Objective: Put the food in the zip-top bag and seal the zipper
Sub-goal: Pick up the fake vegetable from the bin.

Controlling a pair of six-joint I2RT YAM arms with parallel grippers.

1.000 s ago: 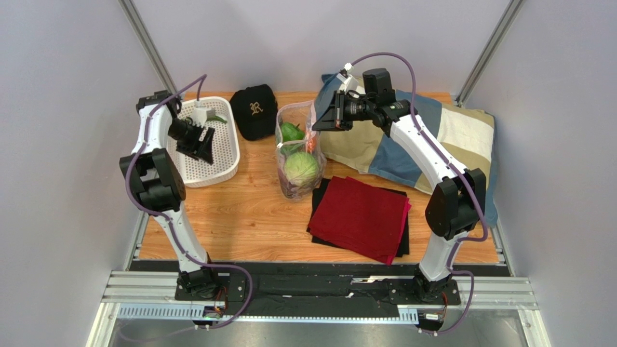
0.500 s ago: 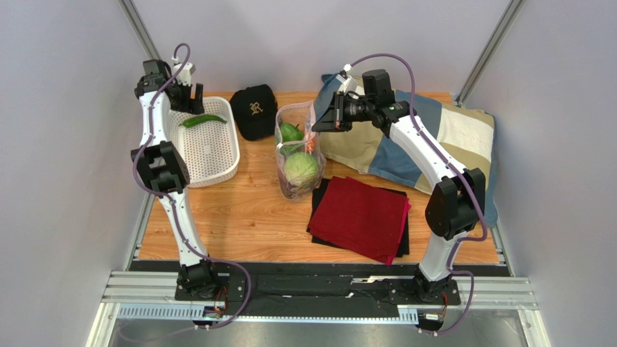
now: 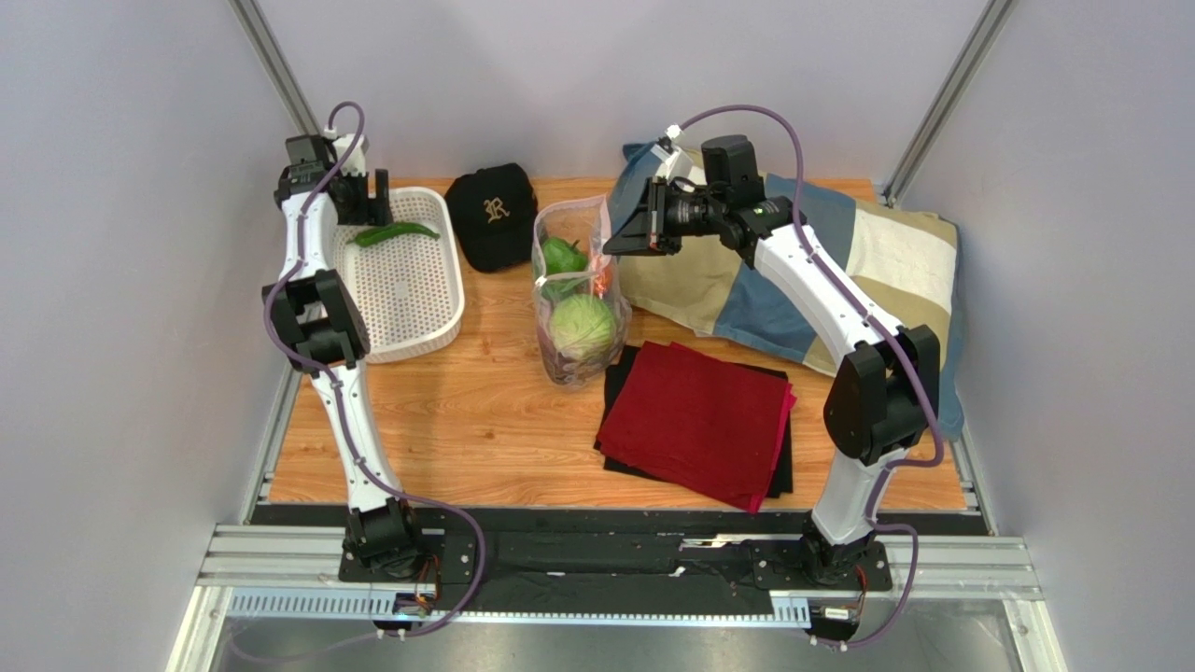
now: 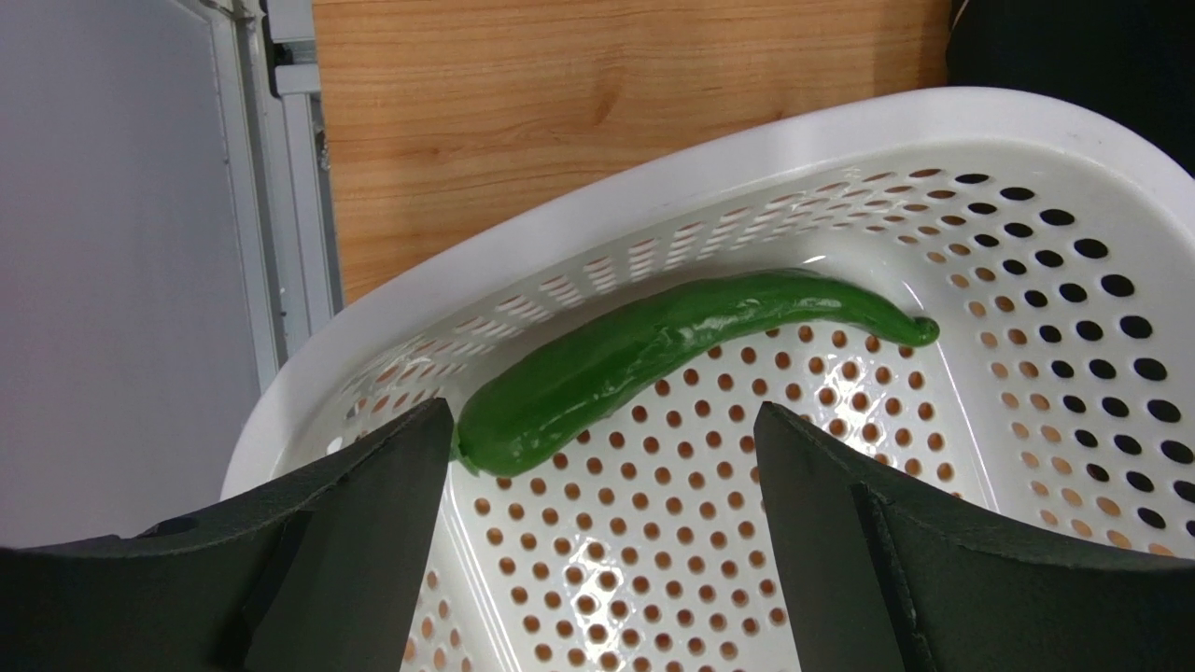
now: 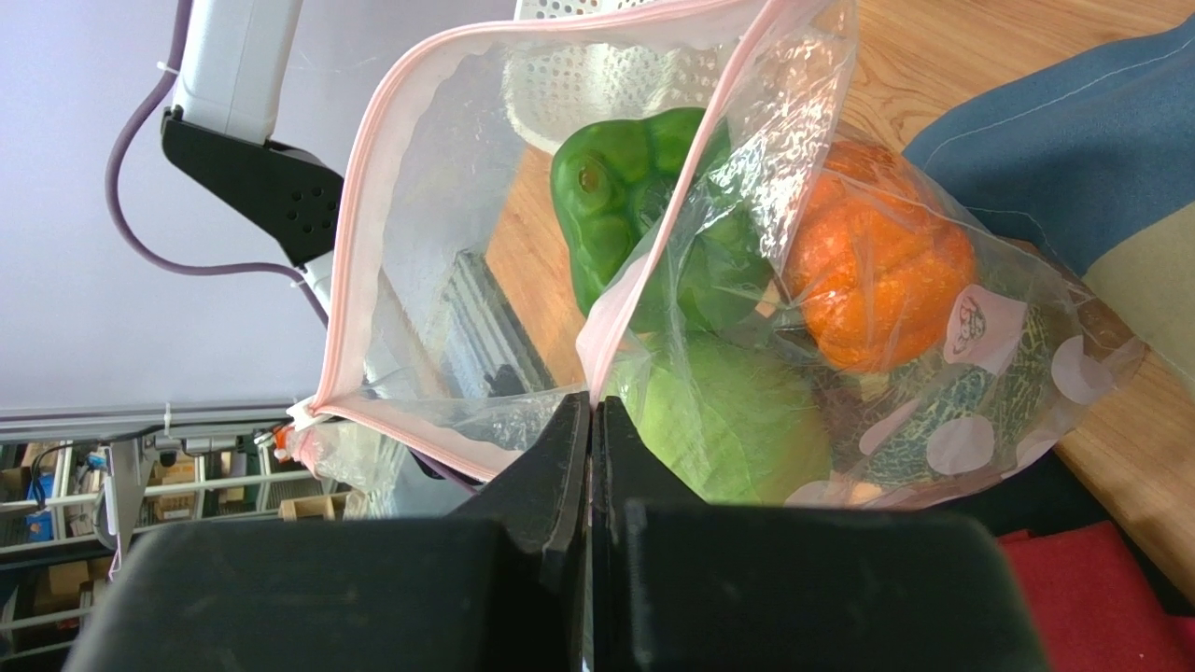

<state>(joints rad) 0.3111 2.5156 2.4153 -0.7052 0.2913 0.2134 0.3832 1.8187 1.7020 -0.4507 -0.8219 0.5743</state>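
Zip-top bag (image 3: 565, 221) stood upright at mid-table, between the white basket (image 3: 407, 294) and the patchwork cushion (image 3: 856, 259). Its mouth gaped, with most of the food already inside: a pale cabbage (image 5: 730, 420), an orange pumpkin (image 5: 877, 273), a green bell pepper (image 5: 624, 189) and a netted melon (image 5: 919, 406) low against the wall.

As a big and floppy thing, it carried the biggest risk. It seemed to stand only because the right gripper (image 5: 589, 406) was clenched on one lip of its mouth. A slip or a tug from that arm would likely have let it slump and spill, or fold its opening closed.

The basket came next: light and perforated, it could have skated or tipped if a finger caught its rim. The left gripper (image 4: 601, 427) hung over its far end, jaws spread wide and grasping nothing. Beyond its fingertips was the one piece left outside, a long green pepper (image 4: 659, 350) lying on the basket floor. Slim, glossy and curved, that pepper could have rolled or squirted out of an off-centre pinch, or caught crosswise on the bag's lip.

Smallest of all, the zipper (image 5: 354, 252) bowed open. With the produce heaped high, the strip might not have met cleanly, leaving a gap in the seal.
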